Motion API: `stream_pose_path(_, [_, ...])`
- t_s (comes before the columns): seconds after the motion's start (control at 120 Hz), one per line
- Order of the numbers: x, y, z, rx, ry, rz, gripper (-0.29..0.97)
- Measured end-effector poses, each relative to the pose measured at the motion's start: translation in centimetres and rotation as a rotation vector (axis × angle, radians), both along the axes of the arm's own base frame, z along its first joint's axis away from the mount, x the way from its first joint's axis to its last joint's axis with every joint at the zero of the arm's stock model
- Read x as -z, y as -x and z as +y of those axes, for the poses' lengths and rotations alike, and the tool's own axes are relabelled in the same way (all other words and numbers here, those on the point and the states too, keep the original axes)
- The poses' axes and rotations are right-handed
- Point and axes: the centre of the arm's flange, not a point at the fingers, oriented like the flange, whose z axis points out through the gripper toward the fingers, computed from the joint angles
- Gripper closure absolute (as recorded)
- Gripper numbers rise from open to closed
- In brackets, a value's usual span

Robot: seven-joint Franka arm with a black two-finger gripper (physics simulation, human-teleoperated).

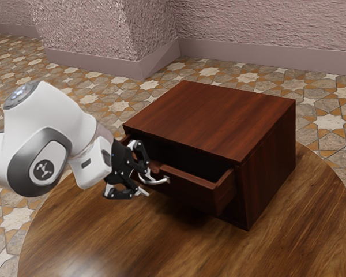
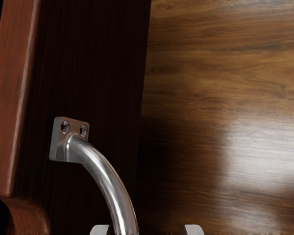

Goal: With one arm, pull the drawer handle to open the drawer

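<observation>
Tool [image 1: 141, 178] straddles the steel handle [image 1: 160, 180], jaws apart and unclamped. The drawer [image 1: 190, 187] sits partly out of the cabinet [image 1: 219, 115]. Best pulled straight toward the near left, keeping the handle hooked.

Round polished wooden table [image 1: 161, 248] on patterned tile floor [image 1: 104, 86], one dark wood cabinet [image 1: 213, 118] atop it

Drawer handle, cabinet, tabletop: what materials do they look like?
Handle: polished metal, likely steel; bright highlights, screwed mounting plate. Cabinet: reddish-brown wood or veneer, satin finish; straight grain. Tabletop: varnished brown wood; visible grain plus a glossy light reflection.
</observation>
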Motion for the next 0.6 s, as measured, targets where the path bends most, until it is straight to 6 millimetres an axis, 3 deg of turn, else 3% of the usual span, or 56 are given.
stream_pose_path(0.358, [0.3, 2.3, 0.6, -0.017, 0.013, 0.0, 0.58])
stream_pose_path(0.6, [0.3, 3.8, 0.8, -0.026, 0.007, -0.007, 0.67])
